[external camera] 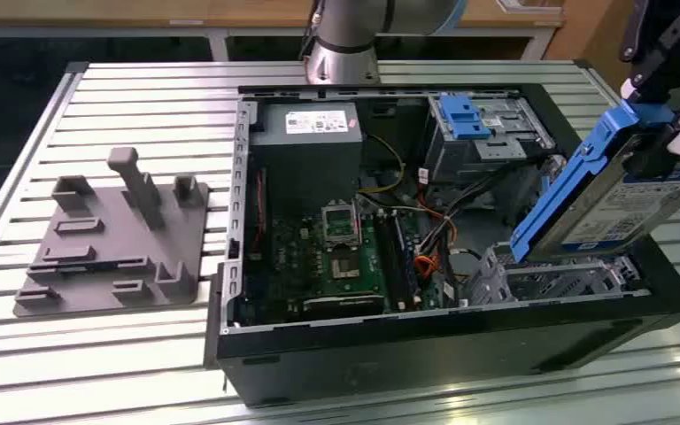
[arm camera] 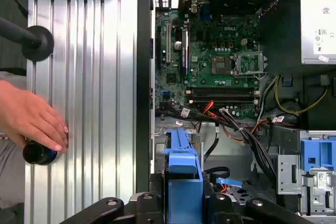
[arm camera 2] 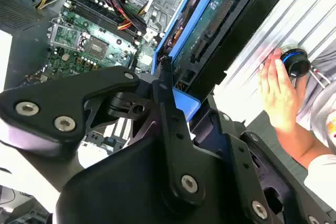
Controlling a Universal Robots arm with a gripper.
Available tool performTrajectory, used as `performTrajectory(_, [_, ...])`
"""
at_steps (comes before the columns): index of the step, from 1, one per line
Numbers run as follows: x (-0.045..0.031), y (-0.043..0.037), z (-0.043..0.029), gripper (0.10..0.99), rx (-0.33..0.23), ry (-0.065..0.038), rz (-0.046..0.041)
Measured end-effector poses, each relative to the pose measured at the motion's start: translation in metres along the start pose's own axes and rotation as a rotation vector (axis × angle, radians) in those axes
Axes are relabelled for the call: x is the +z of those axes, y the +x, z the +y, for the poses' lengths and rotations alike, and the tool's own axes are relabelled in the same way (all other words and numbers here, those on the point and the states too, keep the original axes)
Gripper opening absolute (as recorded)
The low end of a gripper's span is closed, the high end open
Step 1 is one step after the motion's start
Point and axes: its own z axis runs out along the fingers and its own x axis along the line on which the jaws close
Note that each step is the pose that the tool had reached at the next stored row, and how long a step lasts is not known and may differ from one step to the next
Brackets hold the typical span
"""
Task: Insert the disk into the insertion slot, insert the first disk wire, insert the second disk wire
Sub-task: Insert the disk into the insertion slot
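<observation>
My gripper (external camera: 661, 142) is shut on the disk (external camera: 612, 208), a silver drive with a white label in a bright blue carrier (external camera: 565, 177). The disk hangs steeply tilted over the open computer case, at the exterior view's right. Its lower end sits just above the insertion slot (external camera: 565, 282), a low perforated silver cage in the case's front corner. The second wrist view shows the disk's circuit-board underside (arm camera 2: 210, 30) between the black fingers (arm camera 2: 167, 95). In the first wrist view the carrier's edge (arm camera: 184, 163) stands above the gripper (arm camera: 184, 203). Loose black and orange-red wires (external camera: 435, 243) lie beside the slot.
A taller grey cage with a blue latch (external camera: 482, 124) stands behind the slot. The motherboard (external camera: 340, 257) and power supply (external camera: 307, 124) fill the case. A grey fixture (external camera: 116, 239) lies on the slatted table. A person's hand (arm camera: 31, 121) rests on a knob beside the case.
</observation>
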Motion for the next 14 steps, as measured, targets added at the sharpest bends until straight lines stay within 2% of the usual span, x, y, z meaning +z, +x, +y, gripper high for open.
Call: performTrajectory(14, [0.0, 0.0, 0.0, 0.361, 0.0, 0.0, -0.0003])
